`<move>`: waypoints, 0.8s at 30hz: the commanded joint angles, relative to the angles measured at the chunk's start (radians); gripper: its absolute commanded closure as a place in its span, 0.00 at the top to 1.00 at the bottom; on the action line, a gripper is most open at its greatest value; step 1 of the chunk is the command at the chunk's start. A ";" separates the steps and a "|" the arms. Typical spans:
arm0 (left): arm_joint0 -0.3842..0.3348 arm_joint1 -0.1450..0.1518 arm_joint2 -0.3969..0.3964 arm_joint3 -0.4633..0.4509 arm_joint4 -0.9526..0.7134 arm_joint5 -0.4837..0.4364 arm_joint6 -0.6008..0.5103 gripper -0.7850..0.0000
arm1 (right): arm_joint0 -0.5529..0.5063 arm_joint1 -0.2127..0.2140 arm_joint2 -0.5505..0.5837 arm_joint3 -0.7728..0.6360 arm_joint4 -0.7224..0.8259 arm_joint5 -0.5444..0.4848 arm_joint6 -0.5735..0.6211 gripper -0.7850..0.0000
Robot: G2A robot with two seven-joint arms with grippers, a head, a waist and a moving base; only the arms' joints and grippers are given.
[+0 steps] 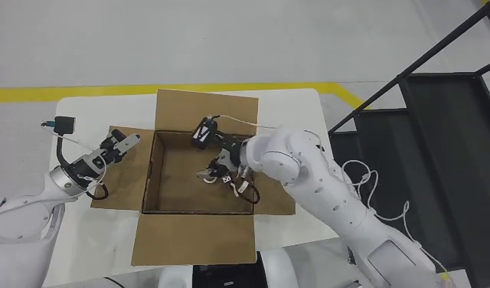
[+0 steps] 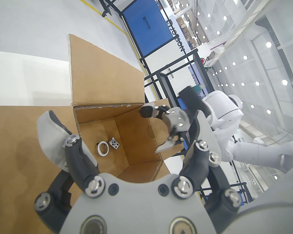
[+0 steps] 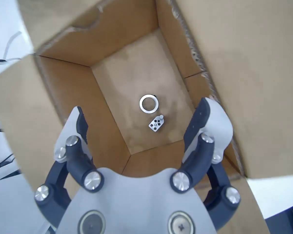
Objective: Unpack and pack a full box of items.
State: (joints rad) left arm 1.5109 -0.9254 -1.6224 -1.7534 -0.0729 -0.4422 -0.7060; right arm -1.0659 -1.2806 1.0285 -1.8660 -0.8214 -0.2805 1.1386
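In the top view's centre, the box (image 1: 151, 173) sits on the table (image 1: 92, 108); inside, a ring (image 3: 149, 103) lies just beside a block (image 3: 156, 124) on its floor.

A: Pose of left arm (image 1: 73, 173)?
B: Out at the left, low. The left gripper (image 1: 126, 142) points rightward, fingers spread wide.
A: And right arm (image 1: 329, 188)?
B: Stretched from near right to centre. The right gripper (image 1: 213, 173) is pitched downward, fingers apart.
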 commanded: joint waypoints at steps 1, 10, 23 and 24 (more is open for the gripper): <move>0.000 0.000 0.000 0.000 0.000 0.000 0.000 1.00 | -0.098 0.023 0.157 -0.103 0.046 -0.027 -0.016 1.00; 0.000 0.000 0.000 0.000 0.000 0.000 0.000 1.00 | -0.352 0.070 0.600 -0.207 0.129 -0.014 -0.144 1.00; 0.000 0.000 0.000 0.000 0.000 0.000 0.000 1.00 | -0.448 0.086 0.695 -0.042 -0.103 0.165 -0.227 1.00; 0.000 0.000 0.000 0.000 0.000 0.000 0.000 1.00 | -0.448 0.087 0.691 -0.029 -0.125 0.180 -0.220 1.00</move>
State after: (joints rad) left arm 1.5109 -0.9254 -1.6224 -1.7534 -0.0729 -0.4422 -0.7060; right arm -1.5141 -1.1941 1.7224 -1.9072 -0.9303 -0.1149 0.9133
